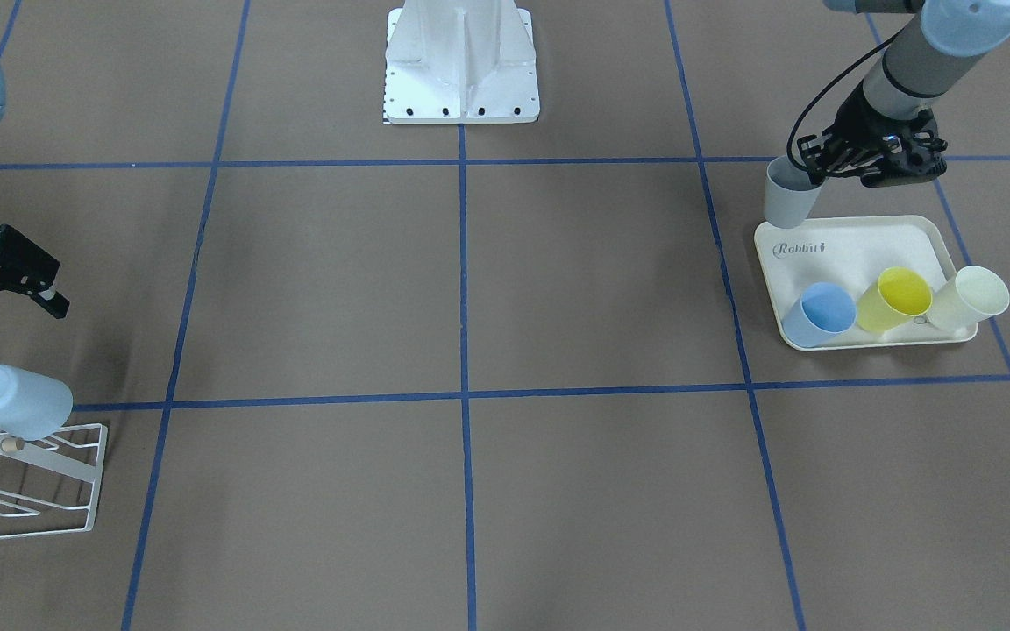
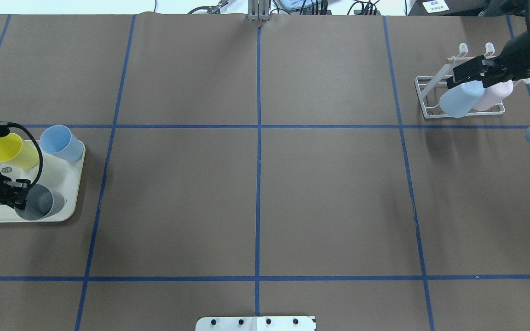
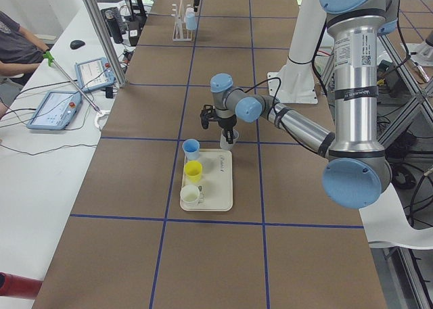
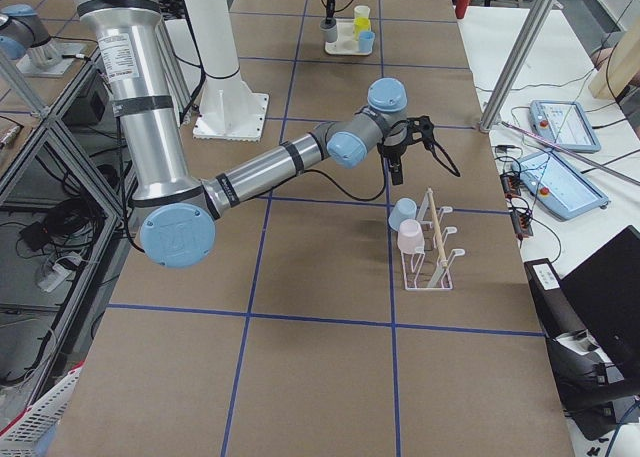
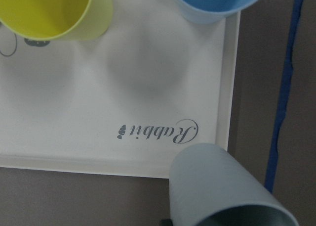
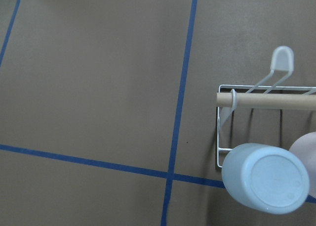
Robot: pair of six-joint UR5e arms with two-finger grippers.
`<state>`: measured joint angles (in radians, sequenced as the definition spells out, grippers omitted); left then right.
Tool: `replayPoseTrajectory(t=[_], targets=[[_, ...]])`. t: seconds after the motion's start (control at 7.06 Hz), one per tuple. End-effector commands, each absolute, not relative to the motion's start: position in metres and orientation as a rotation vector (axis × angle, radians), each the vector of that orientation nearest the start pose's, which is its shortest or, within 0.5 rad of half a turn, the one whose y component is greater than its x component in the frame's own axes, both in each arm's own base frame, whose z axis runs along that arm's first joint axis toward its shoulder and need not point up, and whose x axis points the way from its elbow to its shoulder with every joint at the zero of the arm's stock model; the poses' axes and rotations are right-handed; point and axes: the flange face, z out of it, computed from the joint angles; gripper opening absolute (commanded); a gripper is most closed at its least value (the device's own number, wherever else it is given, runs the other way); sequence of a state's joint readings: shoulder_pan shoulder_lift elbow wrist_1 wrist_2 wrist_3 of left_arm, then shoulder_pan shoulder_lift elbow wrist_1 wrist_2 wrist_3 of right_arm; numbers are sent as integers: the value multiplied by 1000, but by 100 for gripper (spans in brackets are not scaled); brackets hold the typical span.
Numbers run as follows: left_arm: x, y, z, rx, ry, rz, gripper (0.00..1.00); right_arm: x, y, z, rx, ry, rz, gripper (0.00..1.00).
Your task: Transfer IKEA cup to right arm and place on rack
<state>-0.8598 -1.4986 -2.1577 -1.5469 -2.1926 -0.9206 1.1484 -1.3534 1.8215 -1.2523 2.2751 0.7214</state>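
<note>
IKEA cup (image 1: 790, 197), grey, is in the left tool (image 1: 814, 168), which is clamped on its rim, one finger inside the mouth. The mouth points up, the base down. Its long axis is near vertical, leaning a little. The cup sits at the corner of the cream tray (image 1: 873, 250) nearest the robot base, by the "Rabbit" print. In the left wrist view the base overlaps the tray's edge. Cannot tell if the base touches the tray or hangs just over it.

Three more cups are on the tray in a row at its other end, mouths up: blue cup (image 1: 821, 314), yellow cup (image 1: 893, 298), cream cup (image 1: 968, 298).

Right arm (image 4: 260, 172) reaches to the opposite end of the worktop (image 1: 470, 289). Right tool (image 1: 5, 311) has its jaws spread, nothing between them, and is close to the rack (image 1: 75, 491) without touching it.

The rack holds two cups hung upside down and tilted, bases up and outward: light blue cup (image 1: 18, 401) and, just beside it, pink cup (image 2: 492, 94). A wooden dowel (image 6: 266, 101) runs along the rack's top. The rack and tray are well apart.
</note>
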Motion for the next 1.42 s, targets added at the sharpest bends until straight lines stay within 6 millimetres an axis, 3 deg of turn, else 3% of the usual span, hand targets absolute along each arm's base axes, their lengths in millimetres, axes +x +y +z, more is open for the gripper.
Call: replayPoseTrajectory(t=[0.0,0.28,0.42,0.57,0.71,0.85,1.13,1.28], targets=[[244,-405,342,-83,857,-162,0,-201,-537,353,259,-1032,81,99],[267,-427,259,-60,992,-271,0,-253,-507,322,272,-1189,139,99],[280,-428,230,-56,1093,-315,0,-268,-496,299,262,-1299,203,99],[289,-431,218,-68,1217,-377,0,-279,-484,278,280,-1412,248,99],[299,-436,218,-78,1351,-406,0,-278,-473,265,282,-1514,265,99],[315,-426,219,-111,1493,-389,0,-275,-461,256,292,-1624,248,99],[325,-411,213,-203,1663,-382,0,-279,-437,239,329,-1795,189,99],[328,-406,191,-300,1725,-419,0,-289,-425,231,348,-1848,165,99]])
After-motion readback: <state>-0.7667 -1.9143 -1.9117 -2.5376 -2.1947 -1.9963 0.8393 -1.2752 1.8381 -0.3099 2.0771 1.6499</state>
